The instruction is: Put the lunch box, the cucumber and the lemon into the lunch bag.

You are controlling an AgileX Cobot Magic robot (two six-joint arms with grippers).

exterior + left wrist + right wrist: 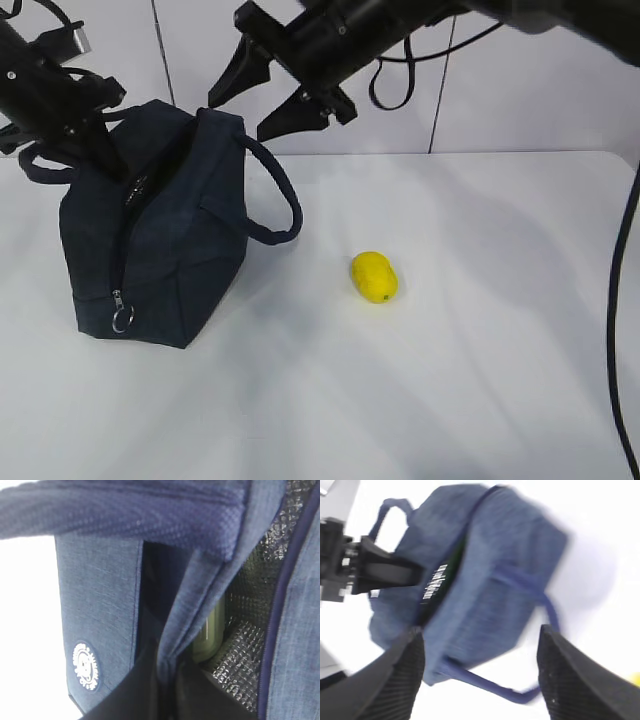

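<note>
Exterior view: the lunch bag (150,240) stands upright on the white surface (450,380), its top zipper open and its long axis running from the near end, where the silver ring pull (121,319) hangs, away toward the back. The left gripper (112,165) reaches down into the bag's mouth, its jaws together and pinched on the left edge of the opening. The right gripper (268,95) hangs above and just behind the bag with its jaws wide apart and nothing between them. The lemon (374,276) lies on the surface well below the right gripper and toward the camera from it, its long axis slanting, tip toward the near right.

Left wrist view: the left gripper (167,672) is clamped on a fold of navy fabric — beyond it, inside the silver-lined bag (100,605), a dark green rounded shape (209,635) stands on end; blurred, so what it is cannot be told.

Right wrist view: the spread fingers (395,680) frame the blurred bag (490,580) below — a glinting patch of the silver lining shows in its open mouth.
</note>
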